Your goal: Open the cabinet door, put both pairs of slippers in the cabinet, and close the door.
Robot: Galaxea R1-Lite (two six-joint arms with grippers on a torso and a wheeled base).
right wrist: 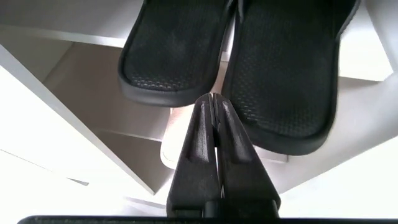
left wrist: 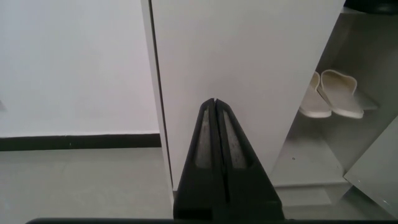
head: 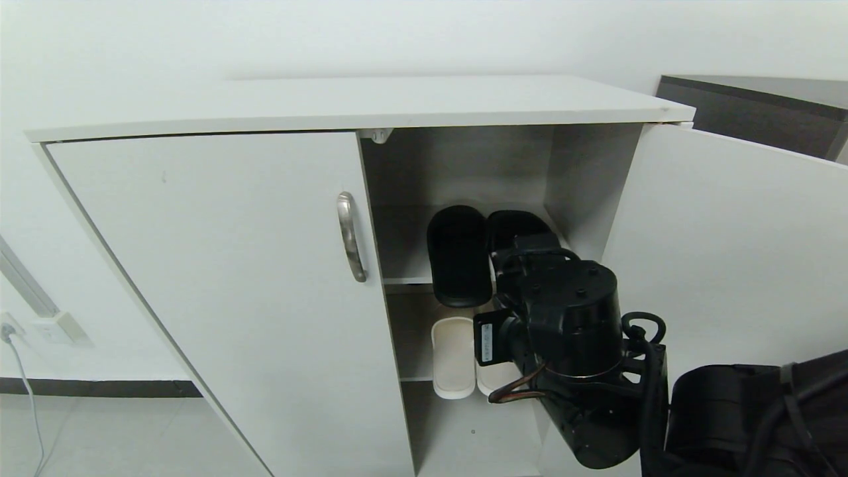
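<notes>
My head camera looks forward and down at the cabinet [head: 371, 106] front from mid-distance: black slippers [head: 458, 258] near centre, white slippers [head: 453, 358] at 6 o'clock, shut door [head: 218, 265] at 9 o'clock. My left wrist camera sits low and farther back, facing that door past the left gripper [left wrist: 214, 102], and shares the white slippers with the head view. My right wrist camera sits very close to the black slippers' heels, sighting past the right gripper [right wrist: 214, 96], and shares them too.
</notes>
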